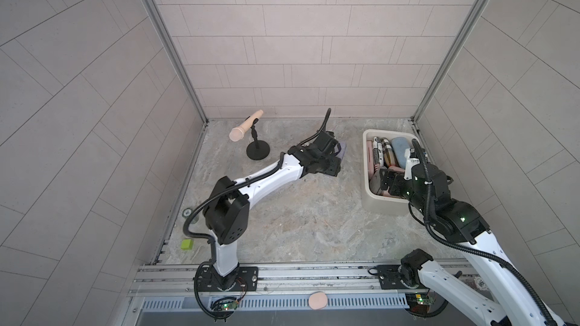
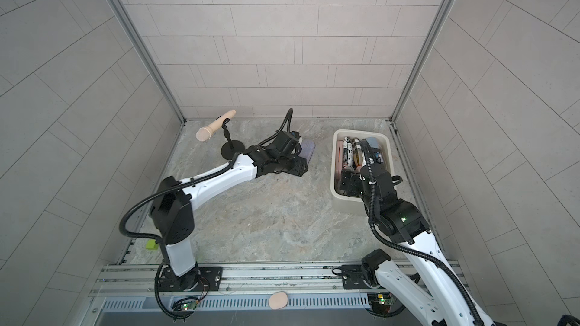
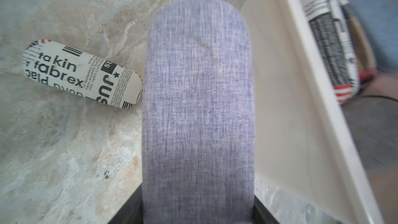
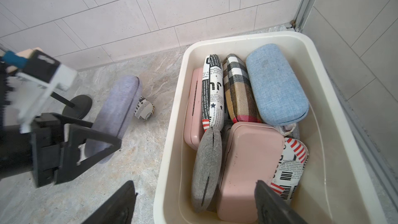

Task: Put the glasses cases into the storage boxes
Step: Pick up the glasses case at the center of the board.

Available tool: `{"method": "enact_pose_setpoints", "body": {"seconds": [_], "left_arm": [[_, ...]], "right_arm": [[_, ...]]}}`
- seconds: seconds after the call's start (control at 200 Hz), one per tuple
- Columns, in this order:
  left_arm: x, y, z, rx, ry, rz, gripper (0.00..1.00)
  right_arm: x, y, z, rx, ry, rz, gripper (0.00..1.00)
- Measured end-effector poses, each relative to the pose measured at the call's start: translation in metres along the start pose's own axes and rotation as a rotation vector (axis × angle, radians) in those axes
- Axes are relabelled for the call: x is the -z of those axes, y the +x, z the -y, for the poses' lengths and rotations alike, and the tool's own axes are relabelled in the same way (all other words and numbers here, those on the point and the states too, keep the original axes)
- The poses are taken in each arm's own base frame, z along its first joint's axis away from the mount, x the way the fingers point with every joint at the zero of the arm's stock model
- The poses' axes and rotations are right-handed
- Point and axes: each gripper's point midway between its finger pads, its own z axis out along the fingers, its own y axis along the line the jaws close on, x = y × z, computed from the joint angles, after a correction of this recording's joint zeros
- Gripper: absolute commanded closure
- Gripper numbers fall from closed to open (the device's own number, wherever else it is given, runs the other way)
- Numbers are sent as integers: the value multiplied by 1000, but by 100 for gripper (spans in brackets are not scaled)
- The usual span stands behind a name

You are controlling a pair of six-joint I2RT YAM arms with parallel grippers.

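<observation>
Glasses cases [image 4: 277, 82] mostly lay stowed in the storage box [image 4: 247, 36]; lavender case [image 4: 120, 104] sat clenched in left gripper [image 4: 105, 134], newspaper-print case [image 3: 81, 72] lay loose beside it, right gripper [image 4: 193, 183] gaped empty.

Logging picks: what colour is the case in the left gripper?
A lavender case, best seen in the left wrist view.

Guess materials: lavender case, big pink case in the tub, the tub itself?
Lavender case: woven fabric cover, matte; crosshatch weave visible.
Pink case: probably hard plastic, possibly faux leather; smooth, no weave, faint sheen.
Tub: moulded plastic, cream, semi-gloss; rounded corners, rolled rim.
</observation>
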Motion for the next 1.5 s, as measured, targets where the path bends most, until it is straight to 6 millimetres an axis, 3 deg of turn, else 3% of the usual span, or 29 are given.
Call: {"method": "enact_pose_setpoints", "body": {"seconds": [0.18,0.27,0.33,0.63,0.856,1.116,1.306,1.501], "left_arm": [[37,13,1,-42,92,133,43],[47,22,-3,-22,121,200,43],[53,25,-4,-7,137,234,43],[89,-9,16,47,261,408,43],[91,-11,21,69,293,409,43],[91,-10,26,88,329,395,43],[88,-11,22,113,328,390,43],[87,-9,26,109,355,375,43]], "right_arm": [[-11,-7,-24,-61,-102,2,35],[-18,-13,-38,-98,-156,9,33],[-23,-18,-48,-123,-197,12,24],[-59,-25,-105,-189,-388,-74,19],[-57,-28,-134,-199,-501,-84,23],[-55,-30,-144,-205,-543,-85,25],[-63,-31,-156,-221,-571,-99,38],[-67,-29,-172,-219,-606,-123,40]]}}
